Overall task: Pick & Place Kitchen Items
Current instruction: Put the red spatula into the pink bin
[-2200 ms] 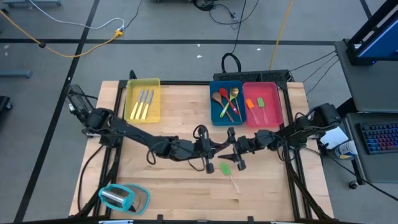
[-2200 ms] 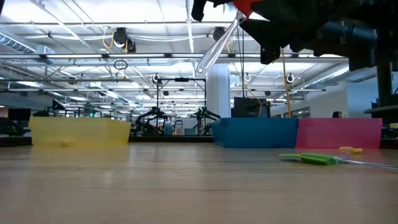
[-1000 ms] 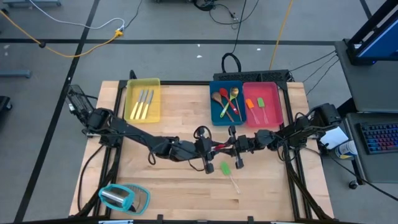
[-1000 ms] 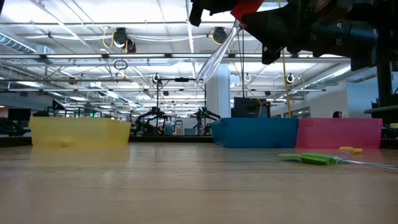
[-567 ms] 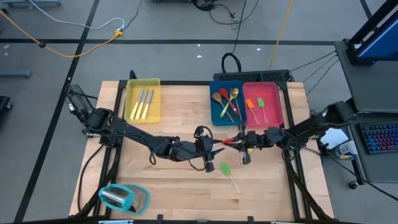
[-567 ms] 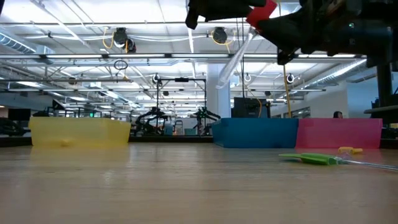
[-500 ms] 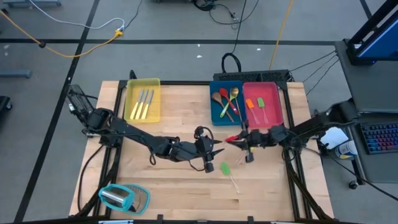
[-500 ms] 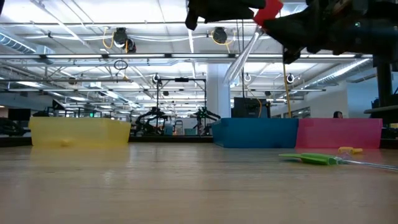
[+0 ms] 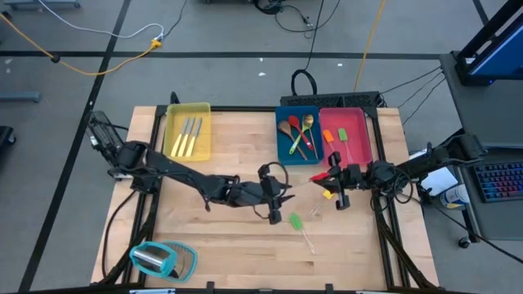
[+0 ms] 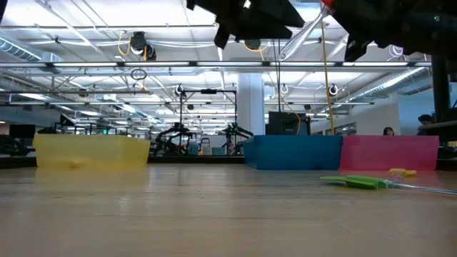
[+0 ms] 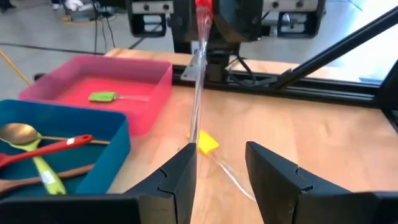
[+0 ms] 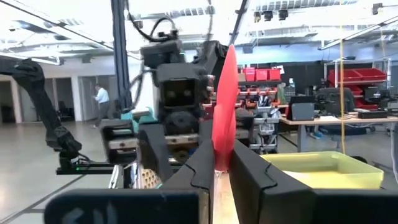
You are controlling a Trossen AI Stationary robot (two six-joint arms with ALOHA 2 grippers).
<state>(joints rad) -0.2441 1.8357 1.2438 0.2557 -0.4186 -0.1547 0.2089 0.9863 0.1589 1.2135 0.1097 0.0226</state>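
- Yellow tray (image 9: 188, 131), far left of the bench (image 9: 221, 237): holds silver cutlery (image 9: 189, 135), the pieces lying side by side lengthwise.
- Teal-and-clear rounded object (image 9: 163, 260), near left corner of the bench, apart from everything else.
- Left hand (image 9: 283, 196), mid-bench, reached in from the left arm: fingers (image 11: 177, 177) spread apart with nothing between them; bare bench and a yellow-headed spatula (image 11: 204, 142) show through the gap in the left wrist view.
- Green-headed spatula (image 9: 296, 222), flat on the bench just nearside of the left hand, its clear handle trailing toward the front edge; touched by neither hand.
- Blue tray (image 9: 297, 135), far edge, right of centre: holds a brown wooden spoon (image 9: 287, 131), a red spoon (image 9: 299, 137), a green spoon (image 9: 309, 144) and a gold spoon (image 9: 308, 123), overlapping.
- Yellow-headed spatula, on the bench below the right hand, near the front of the pink tray (image 9: 358, 153).
- Right hand (image 9: 336, 182), raised over the bench in front of the pink tray: fingers (image 12: 193, 171) clenched on a red-headed spatula (image 12: 223, 112), the red head standing up between them and the clear handle (image 11: 198, 81) slanting down toward the left hand.
- Pink tray, touching the blue tray's right side: holds an orange-headed spatula (image 9: 328, 136) and a second green-headed spatula (image 9: 343, 133), both flat.
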